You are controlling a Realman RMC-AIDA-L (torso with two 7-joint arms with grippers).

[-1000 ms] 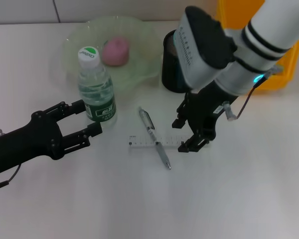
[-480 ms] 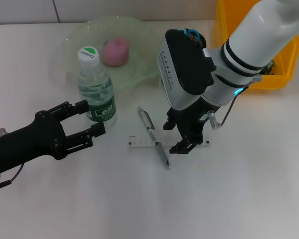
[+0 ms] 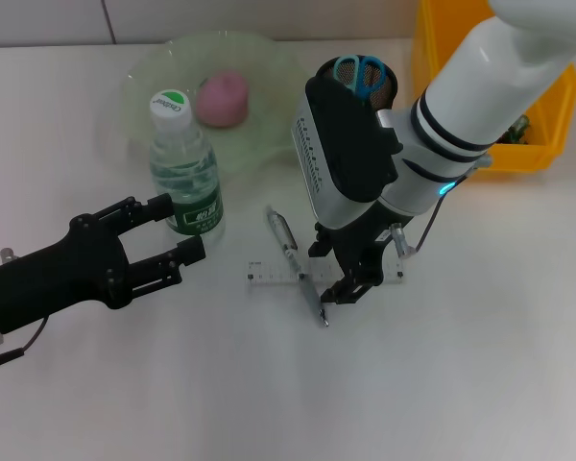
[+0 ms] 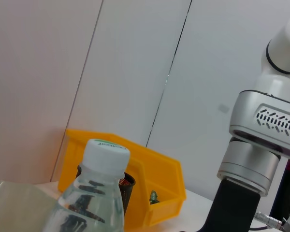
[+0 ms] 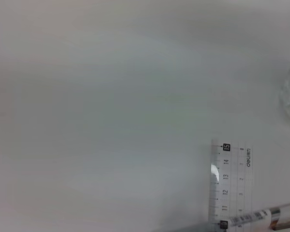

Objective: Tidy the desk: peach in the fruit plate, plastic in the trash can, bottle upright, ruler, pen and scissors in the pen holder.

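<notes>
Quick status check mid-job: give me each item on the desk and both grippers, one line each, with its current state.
Pink peach: in the green fruit plate.
Clear water bottle: upright, capped.
Blue-handled scissors: standing in the black pen holder.
Transparent ruler: flat on desk.
Silver pen: lying across the ruler.
Yellow bin: on desk.
Left gripper: open, beside bottle.
Right gripper: open, over pen and ruler.

Clear plastic ruler [image 3: 269,277] and glossy bottle [image 3: 185,178] (translucent) on matt white desk [image 3: 442,384].
</notes>
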